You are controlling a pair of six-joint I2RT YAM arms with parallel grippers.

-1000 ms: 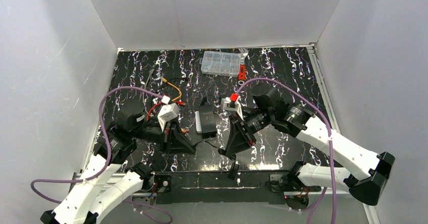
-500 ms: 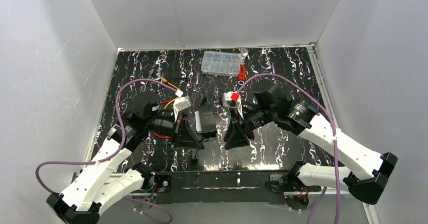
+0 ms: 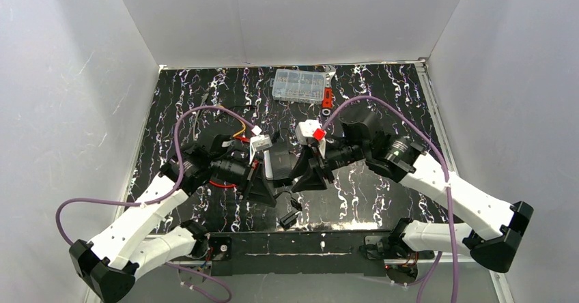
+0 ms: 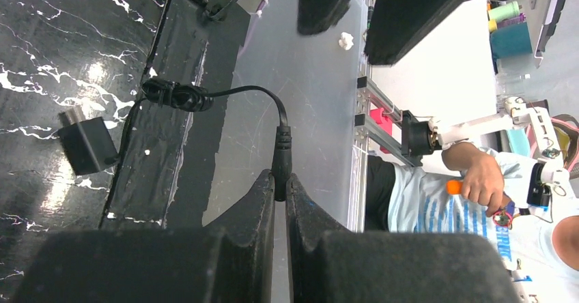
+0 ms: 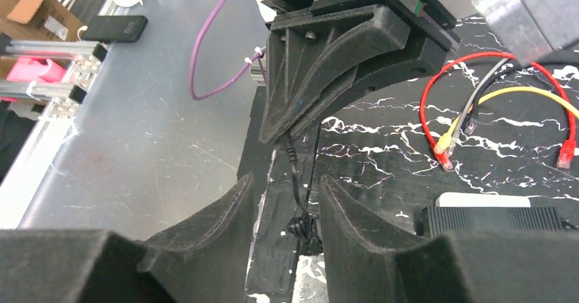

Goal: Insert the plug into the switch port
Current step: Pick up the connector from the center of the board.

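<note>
Plug [image 5: 442, 143] on marbled table [image 5: 382, 173], white walls [image 3: 287, 16]; left hand [image 4: 280, 180] pinching power lead [image 4: 282, 146]; right hand [image 5: 287, 183] parted.

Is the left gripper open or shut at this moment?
Shut. In the left wrist view, the left gripper has its fingers pinched on the end of a black cable, with almost no gap between them.

Bright, even light from above in the overhead view; sharp throughout, soft shadows only. Patchy white glare on the glossy black surface [image 4: 34, 50] at upper left of the left wrist view. Close claw fingers [image 5: 205, 228] dark and blurred along both wrist views' bottom edges. Washed-out highlights in the upper corners of the right wrist view.
</note>
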